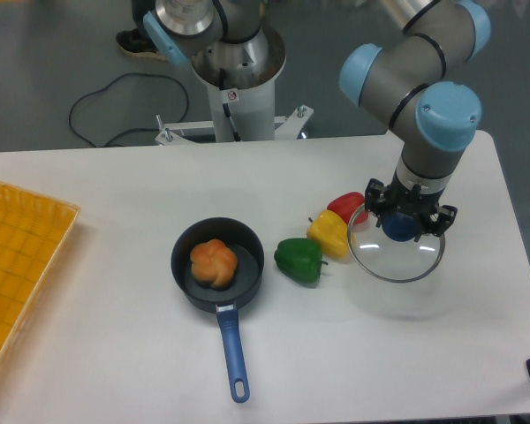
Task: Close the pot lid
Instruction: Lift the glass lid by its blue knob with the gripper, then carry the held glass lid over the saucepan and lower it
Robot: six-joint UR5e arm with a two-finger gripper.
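The pot [217,265] is a small black saucepan with a long blue handle pointing toward the table's front edge; it stands left of centre and holds an orange bread-like item [214,262]. The lid [396,247], a clear glass disc with a metal rim and a blue knob, is at the right, held slightly above the table and tilted. My gripper [400,226] comes down on it from above, shut on the blue knob. The lid is well to the right of the pot, apart from it.
Three toy peppers lie between pot and lid: green [299,259], yellow [329,234] and red [345,208], the red one touching the lid's rim in the image. A yellow tray [22,256] sits at the left edge. The robot base [238,71] stands behind the table.
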